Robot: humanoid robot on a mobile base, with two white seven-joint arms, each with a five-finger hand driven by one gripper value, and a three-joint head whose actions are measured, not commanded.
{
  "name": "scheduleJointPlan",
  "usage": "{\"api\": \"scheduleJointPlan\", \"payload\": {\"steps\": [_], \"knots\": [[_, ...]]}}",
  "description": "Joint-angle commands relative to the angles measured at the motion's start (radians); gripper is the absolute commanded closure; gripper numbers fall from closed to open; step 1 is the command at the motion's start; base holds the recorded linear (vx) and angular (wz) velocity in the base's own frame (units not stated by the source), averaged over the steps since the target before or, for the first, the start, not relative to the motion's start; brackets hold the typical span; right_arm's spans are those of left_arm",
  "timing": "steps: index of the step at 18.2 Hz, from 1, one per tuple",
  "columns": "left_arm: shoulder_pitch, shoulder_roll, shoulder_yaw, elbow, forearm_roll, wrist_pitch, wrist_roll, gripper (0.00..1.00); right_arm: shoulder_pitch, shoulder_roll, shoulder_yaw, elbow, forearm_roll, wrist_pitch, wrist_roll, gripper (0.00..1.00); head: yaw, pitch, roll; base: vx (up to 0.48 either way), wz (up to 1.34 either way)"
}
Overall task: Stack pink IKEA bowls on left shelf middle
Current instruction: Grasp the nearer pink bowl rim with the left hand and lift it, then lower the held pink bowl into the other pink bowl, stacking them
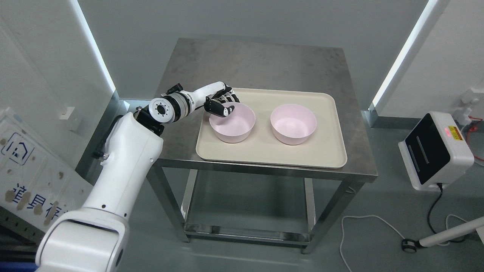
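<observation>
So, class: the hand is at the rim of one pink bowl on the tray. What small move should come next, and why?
Probably lift the left bowl by its rim with the left hand. Its fingers straddle the rim, and the right bowl sits empty beside it on the tray.

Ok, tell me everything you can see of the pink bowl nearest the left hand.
The left pink bowl is round, pale pink, matte and plastic-looking, with a smooth thin rim and nothing inside. It stands upright on the left half of the beige tray, apart from the right pink bowl. The left hand is at its far-left rim, fingers curled over the edge with the thumb inside; a firm grip cannot be confirmed.
</observation>
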Motion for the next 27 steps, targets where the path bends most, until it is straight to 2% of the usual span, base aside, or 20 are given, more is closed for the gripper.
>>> {"api": "scheduleJointPlan", "payload": {"steps": [1,4,6,12,14,17,21,27], "knots": [[-0.035,0.007,0.056,0.014,0.003,-0.01,0.012,0.97,0.003,-0.017,-0.011,-0.034,0.0,0.0,0.0,0.0,0.0,0.0,0.0,0.0,0.0],[-0.101,0.007,0.073,-0.033,0.015,0.0,0.001,0.97,0.002,-0.017,-0.011,-0.034,0.0,0.0,0.0,0.0,0.0,0.0,0.0,0.0,0.0],[-0.12,0.007,0.021,-0.078,0.059,0.001,0.001,0.97,0.002,-0.017,-0.011,-0.034,0.0,0.0,0.0,0.0,0.0,0.0,0.0,0.0,0.0],[-0.122,0.007,-0.417,-0.216,0.285,-0.009,0.022,0.95,0.002,-0.017,-0.011,-0.034,0.0,0.0,0.0,0.0,0.0,0.0,0.0,0.0,0.0],[-0.122,0.007,-0.575,-0.239,0.312,-0.01,0.074,0.95,0.002,-0.017,-0.011,-0.034,0.0,0.0,0.0,0.0,0.0,0.0,0.0,0.0,0.0],[-0.125,0.007,-0.723,-0.239,0.325,-0.015,0.151,0.95,0.002,-0.017,-0.011,-0.034,0.0,0.0,0.0,0.0,0.0,0.0,0.0,0.0,0.0],[-0.16,0.007,-0.741,-0.215,0.438,0.001,0.297,0.96,0.003,-0.017,-0.011,-0.034,0.0,0.0,0.0,0.0,0.0,0.0,0.0,0.0,0.0],[-0.16,0.007,-0.732,-0.097,0.399,-0.001,0.309,0.94,0.002,-0.017,-0.011,-0.034,0.0,0.0,0.0,0.0,0.0,0.0,0.0,0.0,0.0]]}}
